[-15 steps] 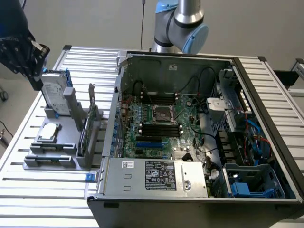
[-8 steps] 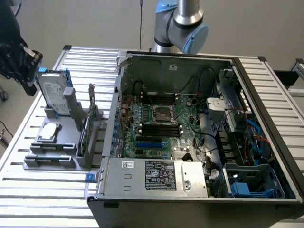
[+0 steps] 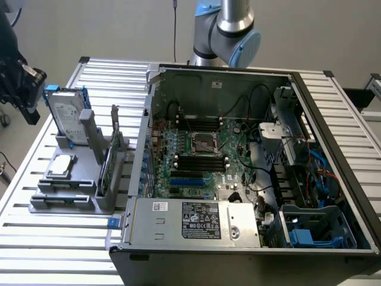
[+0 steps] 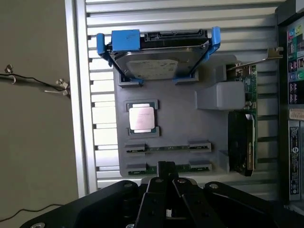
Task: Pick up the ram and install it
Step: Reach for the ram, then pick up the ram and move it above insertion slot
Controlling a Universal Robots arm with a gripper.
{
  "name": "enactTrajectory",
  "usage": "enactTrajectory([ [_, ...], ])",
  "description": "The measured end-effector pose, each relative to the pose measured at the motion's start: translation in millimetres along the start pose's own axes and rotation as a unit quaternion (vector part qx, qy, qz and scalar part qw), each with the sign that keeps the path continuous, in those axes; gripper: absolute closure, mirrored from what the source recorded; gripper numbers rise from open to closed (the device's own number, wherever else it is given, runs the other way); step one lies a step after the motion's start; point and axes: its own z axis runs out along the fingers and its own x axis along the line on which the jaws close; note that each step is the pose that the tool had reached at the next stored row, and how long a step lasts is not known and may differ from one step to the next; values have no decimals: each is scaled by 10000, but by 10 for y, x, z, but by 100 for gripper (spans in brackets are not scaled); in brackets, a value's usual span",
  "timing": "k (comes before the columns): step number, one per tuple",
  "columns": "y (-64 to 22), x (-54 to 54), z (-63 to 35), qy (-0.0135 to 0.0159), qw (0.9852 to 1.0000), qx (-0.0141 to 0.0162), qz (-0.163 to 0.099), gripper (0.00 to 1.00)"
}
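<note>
The end effector [image 4: 165, 167], clenched and empty, hangs above the gray holder's [image 4: 185, 128] outer rim. The ram [image 4: 183, 167] stands on edge in the holder's outermost slot, seemingly just under the tips, its long axis along that rim.

We see our arm [image 3: 228, 30] rising at the far side, our gripper [image 4: 166, 167] with jaws pressed together.
</note>
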Motion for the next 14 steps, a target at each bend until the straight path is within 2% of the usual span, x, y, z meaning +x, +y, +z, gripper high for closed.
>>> enactTrajectory([
  [14, 0, 2, 0, 0, 10000, 1, 0, 89],
])
